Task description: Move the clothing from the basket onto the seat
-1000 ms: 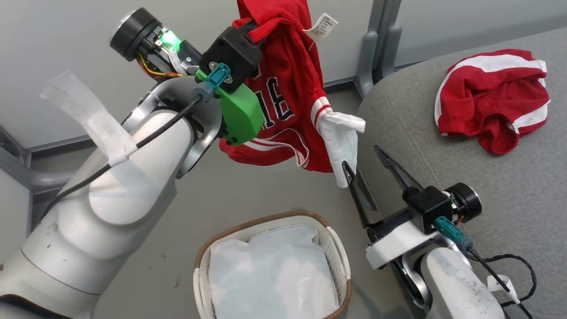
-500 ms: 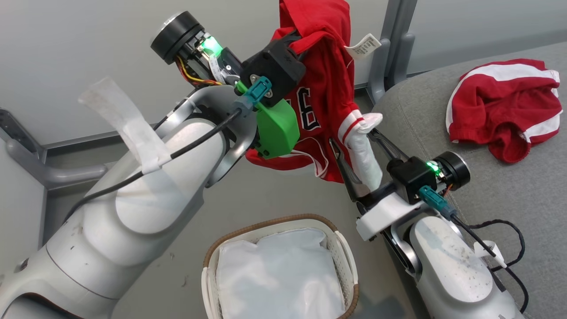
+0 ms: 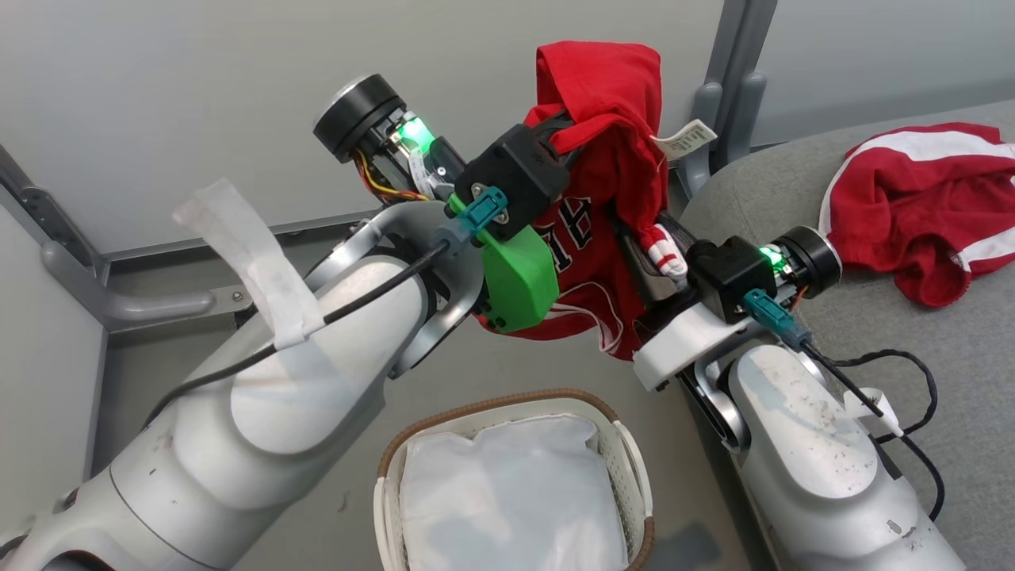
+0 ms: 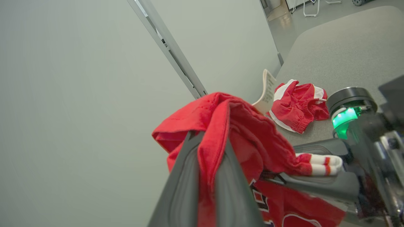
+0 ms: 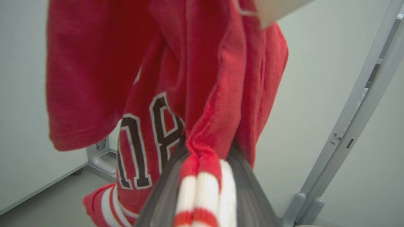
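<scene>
right pincer (image 5: pixel 208 154) has closed on cuff (image 3: pixel 668 260); left pincer (image 4: pixel 208 140) clamps jersey (image 3: pixel 610 159), hanging lengthwise down

Soft, even light; blurry close-up clothing (image 5: pixel 94 63).

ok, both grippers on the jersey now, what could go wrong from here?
1. Left gripper pinches a bunched fold of the jersey, right gripper pinches only the striped cuff: if the arms pull apart, the cuff may slip out or the cloth strain.
2. The jersey hangs above the floor beside the basket, not over the seat: a slip likely lands it off the seat.
</scene>
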